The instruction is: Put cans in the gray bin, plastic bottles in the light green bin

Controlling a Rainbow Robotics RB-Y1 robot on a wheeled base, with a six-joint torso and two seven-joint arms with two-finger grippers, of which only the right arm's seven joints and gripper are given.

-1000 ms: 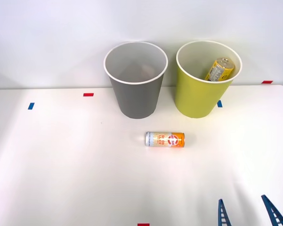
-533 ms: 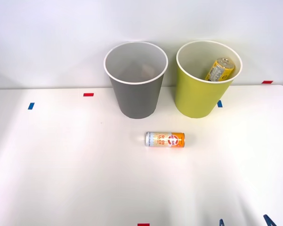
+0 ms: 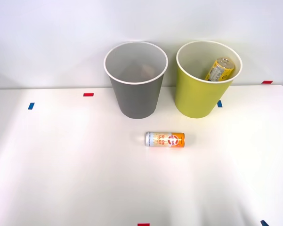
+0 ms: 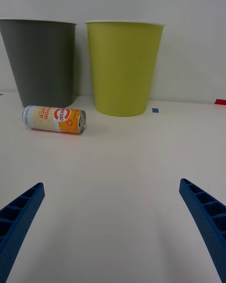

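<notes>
A slim can (image 3: 165, 139) (image 4: 54, 119), silver at one end and orange at the other, lies on its side on the white table in front of the two bins. Behind it stand the gray bin (image 3: 135, 96) (image 4: 41, 61) and, to its right, the light green bin (image 3: 198, 96) (image 4: 123, 66). A yellow-labelled container (image 3: 219, 69) leans inside the light green bin; I cannot tell whether it is a can or one of the plastic bottles. My right gripper (image 4: 111, 184) is open and empty, low over the table, well short of the can. One blue fingertip (image 3: 263, 223) shows at the front view's bottom edge.
Small tape marks dot the white table (image 3: 61, 165): blue (image 3: 31, 106), red (image 3: 88, 94), red (image 3: 143, 224) at the near edge and red (image 3: 267, 82) at the far right. A plain wall rises behind the bins.
My right gripper's fingers have slid back toward the near edge of the table, almost out of the front view. The can and both bins have not moved.
</notes>
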